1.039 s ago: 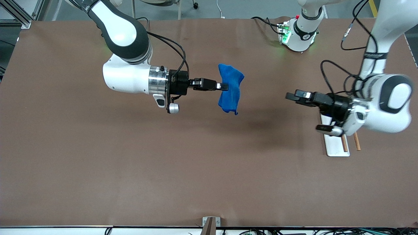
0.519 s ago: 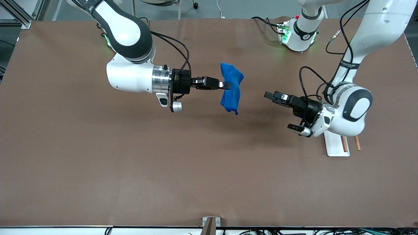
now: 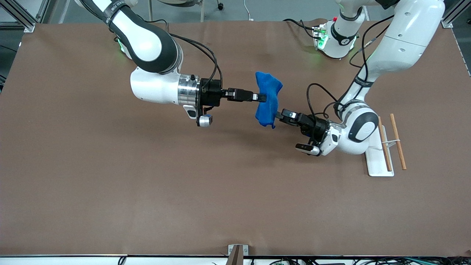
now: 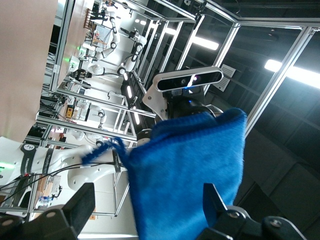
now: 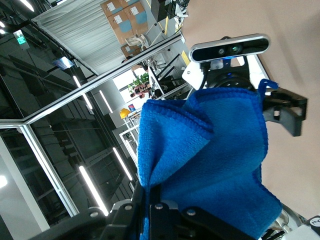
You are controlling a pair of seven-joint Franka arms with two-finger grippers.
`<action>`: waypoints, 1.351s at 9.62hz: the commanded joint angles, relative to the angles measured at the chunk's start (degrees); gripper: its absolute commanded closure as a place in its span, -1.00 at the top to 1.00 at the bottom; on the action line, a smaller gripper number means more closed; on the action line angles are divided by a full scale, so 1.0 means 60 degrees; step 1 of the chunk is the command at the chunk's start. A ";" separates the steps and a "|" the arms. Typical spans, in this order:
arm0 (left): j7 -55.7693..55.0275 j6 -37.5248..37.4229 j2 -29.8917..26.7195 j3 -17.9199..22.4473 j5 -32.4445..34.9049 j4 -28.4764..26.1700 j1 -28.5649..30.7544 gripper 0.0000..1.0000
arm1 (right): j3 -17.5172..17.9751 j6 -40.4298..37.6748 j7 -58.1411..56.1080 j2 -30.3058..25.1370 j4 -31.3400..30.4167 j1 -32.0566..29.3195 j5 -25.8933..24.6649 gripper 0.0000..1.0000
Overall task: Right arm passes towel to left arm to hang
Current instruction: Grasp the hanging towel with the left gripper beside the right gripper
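One blue towel [image 3: 268, 98], hanging in the air over mid-table, pinched at its middle by the right gripper [image 3: 260, 97], fingers pressed together on the cloth. Left gripper [image 3: 279, 115]: fingers spread wide, either side of the towel's lower edge, not closed on it. White-based rack [image 3: 378, 162] with two wooden rails, on the brown table [image 3: 147, 184] at the left arm's end.

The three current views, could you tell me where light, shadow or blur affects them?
Front view: even light, with a soft shadow on the table under the towel held in the right gripper; the left gripper is at its edge. Left wrist view: bright ceiling lights glare, and the left gripper's fingers are dark. Right wrist view: towel sharp, background dark with bright strip lights.
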 commanded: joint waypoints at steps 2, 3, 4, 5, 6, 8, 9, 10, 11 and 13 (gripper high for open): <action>0.0282 0.0101 0.0268 -0.0101 -0.0229 -0.0023 0.0033 0.80 | 0.0101 0.0128 -0.0285 0.0048 0.0080 0.0002 0.0394 -1.00; 0.0049 0.0028 0.0152 -0.0116 -0.0229 0.0021 0.0165 0.69 | 0.0101 0.0128 -0.0300 0.0048 0.0080 0.0002 0.0408 -1.00; -0.0489 -0.0045 -0.0096 -0.0116 -0.0229 0.0050 0.0210 0.55 | 0.0101 0.0128 -0.0315 0.0048 0.0080 0.0002 0.0409 -1.00; -0.1046 -0.0060 -0.0345 -0.0102 -0.0244 0.0065 0.0225 0.47 | 0.0101 0.0128 -0.0330 0.0048 0.0065 0.0017 0.0394 -1.00; -0.1327 -0.0075 -0.0463 -0.0116 -0.0230 0.0065 0.0457 0.36 | 0.0101 0.0142 -0.0330 0.0048 0.0080 0.0046 0.0408 -1.00; -0.1549 -0.0221 -0.0538 -0.0189 -0.0229 0.0065 0.0561 0.03 | 0.0101 0.0142 -0.0330 0.0048 0.0080 0.0046 0.0409 -1.00; -0.1564 -0.0251 -0.0538 -0.0175 -0.0186 0.0065 0.0576 -0.28 | 0.0101 0.0142 -0.0330 0.0048 0.0080 0.0046 0.0409 -1.00; -0.1579 -0.0251 -0.0538 -0.0175 -0.0113 0.0065 0.0649 -0.87 | 0.0101 0.0142 -0.0330 0.0048 0.0080 0.0046 0.0394 -1.00; -0.1666 -0.0251 -0.0552 -0.0160 -0.0098 0.0065 0.0650 -1.00 | 0.0101 0.0142 -0.0330 0.0048 0.0080 0.0046 0.0394 -1.00; -0.2031 -0.0251 -0.0611 -0.0160 -0.0098 0.0152 0.0737 -1.00 | 0.0101 0.0142 -0.0330 0.0048 0.0080 0.0046 0.0394 -1.00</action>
